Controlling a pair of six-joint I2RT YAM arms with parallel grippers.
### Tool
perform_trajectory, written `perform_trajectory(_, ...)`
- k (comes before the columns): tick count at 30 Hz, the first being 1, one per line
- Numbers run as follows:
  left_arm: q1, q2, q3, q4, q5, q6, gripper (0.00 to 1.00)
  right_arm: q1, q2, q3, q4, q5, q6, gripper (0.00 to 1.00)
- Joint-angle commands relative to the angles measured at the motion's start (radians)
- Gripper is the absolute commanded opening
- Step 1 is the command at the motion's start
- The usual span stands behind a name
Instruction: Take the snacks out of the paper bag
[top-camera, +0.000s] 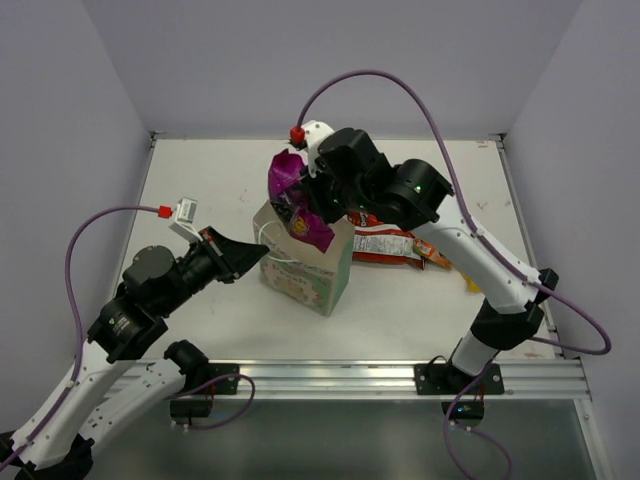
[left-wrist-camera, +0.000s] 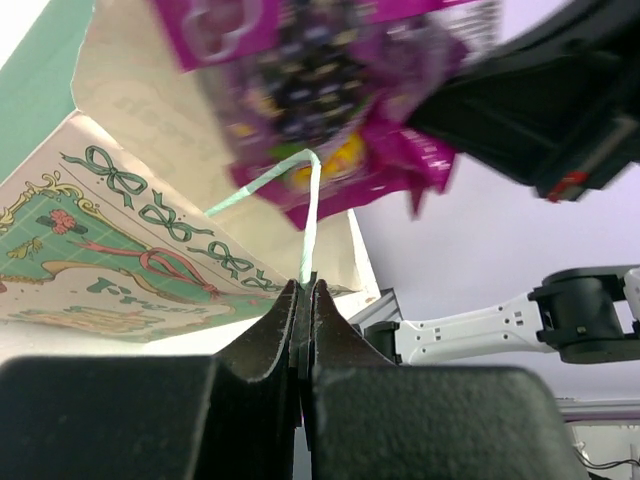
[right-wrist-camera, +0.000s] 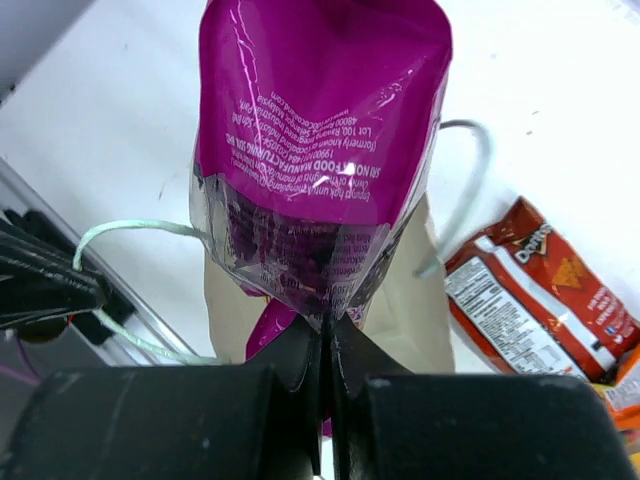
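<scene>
Magenta packet (right-wrist-camera: 320, 150), red-and-white packet (right-wrist-camera: 540, 300), cream paper bag (left-wrist-camera: 120, 250) printed with green bows.

Below the right gripper (right-wrist-camera: 326, 335) we see a white table (top-camera: 200, 180). Plain lilac walls (top-camera: 320, 60) rise beyond it and to either side, and a metal rail (top-camera: 400, 378) runs along the table's near edge.

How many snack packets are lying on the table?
3: a red-and-white packet right of the paper bag, an orange packet beside it, and a yellow packet peeking out by the right arm. More may hide under it or in the bag.
</scene>
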Motion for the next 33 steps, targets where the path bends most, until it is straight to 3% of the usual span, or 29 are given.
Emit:
perform_trajectory(1,-0.004,-0.005,0.003,0.005,-0.019,0.016,0.01,-0.004,-0.189,-0.010,0.209,0.122,0.022,0.00)
perform_trajectory(8,-0.004,0.007,0.006,0.015,-0.008,0.019,0.01,-0.006,-0.508,-0.224,0.436,0.354,-0.013,0.00)
perform_trajectory(12,-0.004,0.007,0.010,0.018,-0.005,0.016,0.02,-0.012,-0.666,-0.450,0.619,0.481,-0.072,0.00)
perform_trajectory(14,-0.004,0.007,0.013,0.016,-0.007,0.016,0.03,-0.029,-0.699,-0.521,0.627,0.619,-0.089,0.00)
perform_trajectory(19,-0.004,0.007,0.020,0.016,-0.004,0.011,0.07,-0.153,-0.737,-0.690,0.630,0.764,-0.121,0.00)
perform_trajectory(22,-0.002,0.001,0.021,0.015,-0.005,-0.001,0.13,-0.260,-0.725,-0.803,0.628,0.761,-0.112,0.00)
perform_trajectory(26,-0.004,-0.016,0.023,0.010,-0.004,-0.012,0.32,-0.438,-0.638,-0.889,0.549,0.687,-0.023,0.00)
perform_trajectory(33,-0.004,-0.042,0.040,-0.027,-0.005,-0.015,0.58,-0.570,-0.429,-0.937,0.527,0.522,0.055,0.01)
